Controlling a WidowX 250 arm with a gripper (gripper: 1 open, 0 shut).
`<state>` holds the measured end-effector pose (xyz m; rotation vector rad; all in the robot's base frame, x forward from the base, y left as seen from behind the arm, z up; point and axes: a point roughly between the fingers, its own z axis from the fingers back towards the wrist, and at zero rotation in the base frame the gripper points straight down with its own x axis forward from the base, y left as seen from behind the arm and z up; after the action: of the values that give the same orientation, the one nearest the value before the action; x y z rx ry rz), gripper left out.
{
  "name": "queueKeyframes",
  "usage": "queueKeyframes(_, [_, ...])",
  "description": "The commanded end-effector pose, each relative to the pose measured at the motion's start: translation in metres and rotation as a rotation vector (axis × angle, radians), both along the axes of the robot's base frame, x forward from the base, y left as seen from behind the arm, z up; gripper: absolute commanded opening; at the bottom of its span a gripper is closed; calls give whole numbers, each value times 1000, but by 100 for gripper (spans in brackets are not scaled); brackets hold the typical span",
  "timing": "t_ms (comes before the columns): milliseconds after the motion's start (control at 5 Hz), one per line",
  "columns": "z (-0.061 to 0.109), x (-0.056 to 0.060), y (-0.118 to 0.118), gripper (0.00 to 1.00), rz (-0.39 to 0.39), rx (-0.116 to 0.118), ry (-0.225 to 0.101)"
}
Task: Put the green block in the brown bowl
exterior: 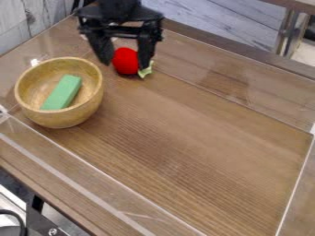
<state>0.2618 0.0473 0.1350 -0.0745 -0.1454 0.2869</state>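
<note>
No readable text, label, brand, number or sign shows.
</note>
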Motion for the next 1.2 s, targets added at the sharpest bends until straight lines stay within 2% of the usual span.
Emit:
queueKeyframes(0, [19,9,4,0,-61,18,-64])
queueKeyframes(400, [22,9,29,0,-273,23,-57])
queueKeyframes(800, [5,-7,19,0,-233,31,-41])
queueKeyframes(1000, [14,-11,18,100,-286,31,-31])
